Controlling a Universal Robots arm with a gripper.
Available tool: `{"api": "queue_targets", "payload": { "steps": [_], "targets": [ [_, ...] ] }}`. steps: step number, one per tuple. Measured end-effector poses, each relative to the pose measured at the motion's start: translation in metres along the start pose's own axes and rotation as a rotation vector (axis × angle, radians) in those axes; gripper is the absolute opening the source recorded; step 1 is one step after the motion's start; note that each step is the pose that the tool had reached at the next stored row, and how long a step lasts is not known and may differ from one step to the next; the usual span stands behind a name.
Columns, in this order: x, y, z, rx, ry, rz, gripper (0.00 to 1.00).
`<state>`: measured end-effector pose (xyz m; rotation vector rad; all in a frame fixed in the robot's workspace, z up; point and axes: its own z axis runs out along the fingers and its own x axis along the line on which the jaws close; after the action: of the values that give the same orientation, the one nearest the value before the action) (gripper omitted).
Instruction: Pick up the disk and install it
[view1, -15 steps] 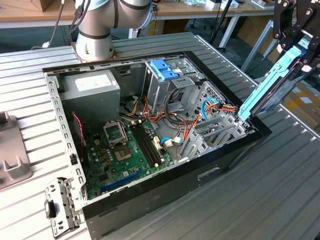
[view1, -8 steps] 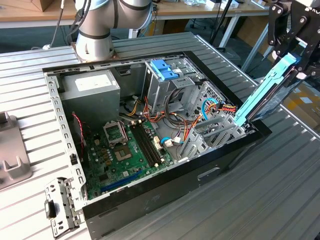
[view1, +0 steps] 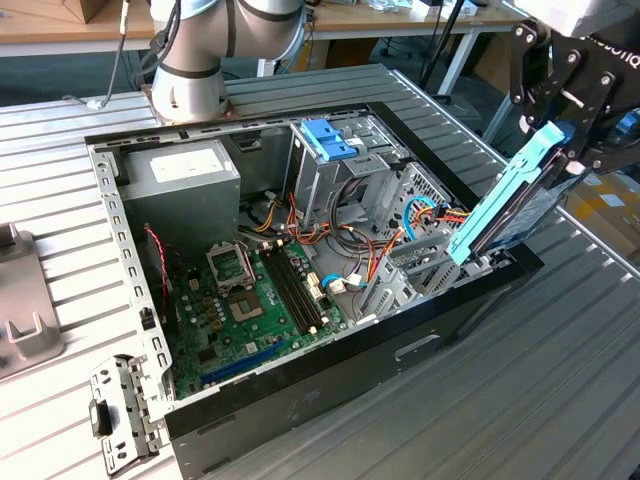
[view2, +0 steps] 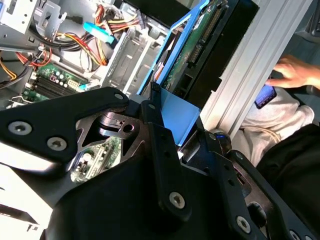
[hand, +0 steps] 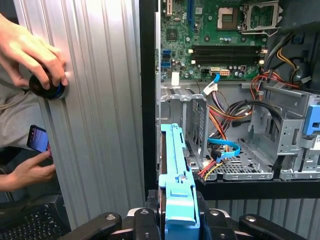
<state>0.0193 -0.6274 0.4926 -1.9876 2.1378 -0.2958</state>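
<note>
I note the fingers (hand: 150, 225) pinching the disk (view1: 505, 195) by its upper end, long axis steeply tilted, lower end down at the rim of the case (view1: 330, 380) beside the grey drive cage (view1: 400, 275) on the exterior view's right; contact there unclear.

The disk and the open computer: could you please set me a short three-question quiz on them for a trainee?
1. True or false: the disk lies flat inside the computer case.
2. What does the gripper hold? A a cable; B the disk; C nothing.
3. Fill in: the disk is at the exterior view's ___ side.
Key: 1 false, it stands tilted at the case's edge; 2 B; 3 right.
</note>
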Motion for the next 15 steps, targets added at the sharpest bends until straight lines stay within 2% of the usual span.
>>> {"api": "queue_targets", "payload": {
  "steps": [5, 7, 15],
  "targets": [
    [-0.0081, 0.0097, 0.0073, -0.0001, -0.0003, 0.001, 0.37],
    [-0.0142, 0.0139, 0.0112, -0.0002, -0.0016, 0.001, 0.37],
    [-0.0288, 0.0241, 0.0278, -0.0003, -0.0041, 0.002, 0.37]
  ]
}}
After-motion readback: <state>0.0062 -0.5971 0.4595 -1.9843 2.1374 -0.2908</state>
